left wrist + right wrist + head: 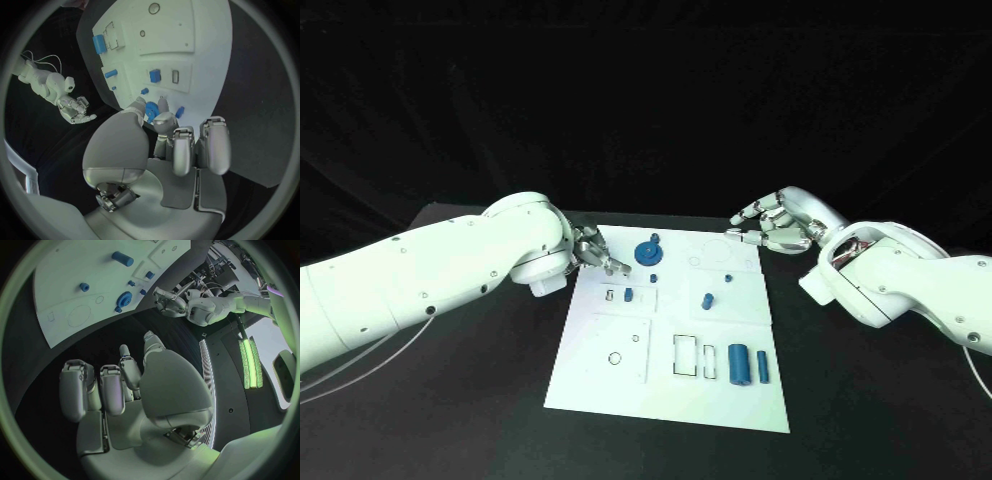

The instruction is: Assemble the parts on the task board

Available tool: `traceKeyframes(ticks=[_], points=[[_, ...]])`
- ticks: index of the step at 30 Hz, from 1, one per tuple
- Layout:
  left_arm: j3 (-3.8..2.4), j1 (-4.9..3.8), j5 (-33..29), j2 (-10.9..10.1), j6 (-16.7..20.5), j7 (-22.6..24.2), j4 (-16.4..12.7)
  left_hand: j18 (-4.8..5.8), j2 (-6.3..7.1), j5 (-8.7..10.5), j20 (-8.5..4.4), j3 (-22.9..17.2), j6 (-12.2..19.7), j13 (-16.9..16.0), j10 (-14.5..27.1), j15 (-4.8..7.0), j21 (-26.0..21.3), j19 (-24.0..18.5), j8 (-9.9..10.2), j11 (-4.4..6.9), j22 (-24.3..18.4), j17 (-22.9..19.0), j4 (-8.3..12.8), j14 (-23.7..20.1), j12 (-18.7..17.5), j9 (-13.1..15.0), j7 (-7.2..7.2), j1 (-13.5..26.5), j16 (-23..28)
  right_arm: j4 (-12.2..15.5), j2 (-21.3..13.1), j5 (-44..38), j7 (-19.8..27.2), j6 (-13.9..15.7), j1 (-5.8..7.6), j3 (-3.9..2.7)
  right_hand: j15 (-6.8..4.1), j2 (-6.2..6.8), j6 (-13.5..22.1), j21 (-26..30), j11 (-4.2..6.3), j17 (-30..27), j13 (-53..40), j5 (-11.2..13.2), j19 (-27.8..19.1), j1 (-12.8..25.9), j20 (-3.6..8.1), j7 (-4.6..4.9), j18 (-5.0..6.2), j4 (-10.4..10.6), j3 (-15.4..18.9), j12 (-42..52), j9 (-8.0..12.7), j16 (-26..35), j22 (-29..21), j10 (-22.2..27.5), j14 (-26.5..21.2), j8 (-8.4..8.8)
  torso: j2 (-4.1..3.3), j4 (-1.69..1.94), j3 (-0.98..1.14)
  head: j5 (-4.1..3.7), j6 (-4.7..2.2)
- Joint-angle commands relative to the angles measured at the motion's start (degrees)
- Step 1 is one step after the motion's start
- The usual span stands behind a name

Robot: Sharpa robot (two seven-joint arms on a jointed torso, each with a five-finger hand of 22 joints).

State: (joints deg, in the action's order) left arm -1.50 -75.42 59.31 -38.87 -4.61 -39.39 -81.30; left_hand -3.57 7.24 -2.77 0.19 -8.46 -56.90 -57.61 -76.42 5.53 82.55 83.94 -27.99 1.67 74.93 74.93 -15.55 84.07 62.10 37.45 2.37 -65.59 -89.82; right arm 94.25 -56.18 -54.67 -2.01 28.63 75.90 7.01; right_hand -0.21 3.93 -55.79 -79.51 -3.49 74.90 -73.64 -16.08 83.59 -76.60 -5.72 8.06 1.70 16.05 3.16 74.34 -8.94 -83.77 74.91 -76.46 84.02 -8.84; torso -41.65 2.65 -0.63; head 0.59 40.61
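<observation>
Left hand [593,250]: over the task board [625,375] far-left corner; fingertips [164,106] extended, next to the round blue part [649,253]; nothing held.
Right hand [776,227]: off the board's far-right edge, fingers loosely curled, apart, empty.
Blue cylinders [740,364]: near edge, well apart from both hands.

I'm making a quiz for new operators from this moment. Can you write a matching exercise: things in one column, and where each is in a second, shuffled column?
Things
1. left hand
2. right hand
3. round blue part
4. two long blue parts

Places
A. lying side by side near the task board's near right corner
B. over the black table beyond the board's far right corner, holding nothing
C. on the board's far half, just right of the left hand's fingertips
D. at the board's far left edge, fingers reaching onto the board

Pairs: 1-D, 2-B, 3-C, 4-A
</observation>
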Motion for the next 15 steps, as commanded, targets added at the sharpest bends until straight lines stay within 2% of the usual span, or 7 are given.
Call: traceKeyframes(ticks=[1, 3, 6, 12, 15], points=[[-0.16, -1.13, -0.06, 0.3, -2.66, 2.12, 2.08, 0.49, 0.1, -0.19, 0.15, 0.55, 0.81, 1.48, 1.09, -0.53, -0.41, 0.15, 0.79, -0.14, 0.53, 15.07, -0.4, 5.93, -1.36, -0.35, 0.24, -0.49, -0.18, -0.09, 0.07, -0.08, 0.44, -0.4, -0.04, 0.0, -0.51, 0.12, 0.29, 0.19, 0.03, 4.66, 0.0, -0.22, -0.21, 0.46, 0.21, 0.1, 1.01, -0.1, 0.28, -0.23, -0.07, 0.18, 8.55, 0.08, 3.45, -0.22, 0.02, 0.05, 0.03, 0.1, -0.13], [-0.23, -1.87, 0.07, 0.92, -2.43, 2.72, 4.32, 0.47, 0.05, -0.19, 0.38, 1.0, 1.33, 2.31, 1.69, -0.8, -0.52, 0.07, 1.45, -0.44, 0.4, 15.07, -0.84, 5.93, -2.14, -0.8, 0.58, -0.56, -0.18, -0.13, 0.12, -0.07, 0.46, -0.4, -0.04, 0.0, -0.51, 0.12, 0.29, 0.19, 0.03, 4.66, 0.0, -0.22, -0.21, 0.46, 0.21, 0.1, 1.01, -0.1, 0.28, -0.23, -0.07, 0.18, 8.55, 0.08, 3.45, -0.22, -0.03, -0.01, 0.04, 0.28, -0.31], [-0.27, -2.37, 0.63, 1.85, -2.45, 3.1, 6.72, 0.47, 0.04, -0.19, 0.42, 1.09, 1.35, 2.26, 1.68, -0.83, -0.51, 0.07, 1.52, -0.47, 0.42, 15.07, -0.91, 5.93, -2.1, -0.86, 0.62, -0.53, -0.18, -0.19, 0.23, -0.06, 0.47, -0.43, -0.04, 0.01, -0.51, 0.12, 0.29, 0.19, 0.03, 4.66, 0.0, -0.22, -0.21, 0.46, 0.21, 0.1, 1.01, -0.1, 0.28, -0.23, -0.07, 0.18, 8.55, 0.08, 3.45, -0.22, -0.15, -0.14, -0.04, 0.47, -0.42], [-0.28, -2.7, 1.38, 3.63, -3.07, 3.2, 10.2, 0.49, 0.01, -0.19, 0.45, 1.2, 1.31, 1.98, 1.55, -0.86, -0.47, 0.11, 1.57, -0.5, 0.51, 15.07, -0.99, 5.93, -1.84, -0.92, 0.64, -0.46, -0.18, -0.28, 0.33, -0.05, 0.46, -0.49, -0.07, 0.01, -0.51, 0.12, 0.29, 0.19, 0.03, 4.66, 0.0, -0.22, -0.21, 0.46, 0.21, 0.1, 1.01, -0.1, 0.28, -0.23, -0.07, 0.18, 8.55, 0.08, 3.45, -0.22, -0.22, -0.11, -0.13, 0.47, -0.37], [-0.27, -2.73, 2.08, 4.75, -3.46, 3.16, 12.25, 0.5, -0.07, -0.19, 0.49, 1.27, 1.24, 1.96, 1.53, -0.89, -0.43, 0.15, 1.59, -0.52, 0.59, 15.07, -1.06, 5.93, -1.8, -0.96, 0.65, -0.38, -0.18, -0.28, 0.39, -0.04, 0.46, -0.51, -0.08, 0.01, -0.51, 0.12, 0.29, 0.19, 0.03, 4.66, 0.0, -0.22, -0.21, 0.46, 0.21, 0.1, 1.01, -0.1, 0.28, -0.23, -0.07, 0.18, 8.55, 0.08, 3.45, -0.22, -0.18, -0.03, -0.04, 0.52, -0.27]])
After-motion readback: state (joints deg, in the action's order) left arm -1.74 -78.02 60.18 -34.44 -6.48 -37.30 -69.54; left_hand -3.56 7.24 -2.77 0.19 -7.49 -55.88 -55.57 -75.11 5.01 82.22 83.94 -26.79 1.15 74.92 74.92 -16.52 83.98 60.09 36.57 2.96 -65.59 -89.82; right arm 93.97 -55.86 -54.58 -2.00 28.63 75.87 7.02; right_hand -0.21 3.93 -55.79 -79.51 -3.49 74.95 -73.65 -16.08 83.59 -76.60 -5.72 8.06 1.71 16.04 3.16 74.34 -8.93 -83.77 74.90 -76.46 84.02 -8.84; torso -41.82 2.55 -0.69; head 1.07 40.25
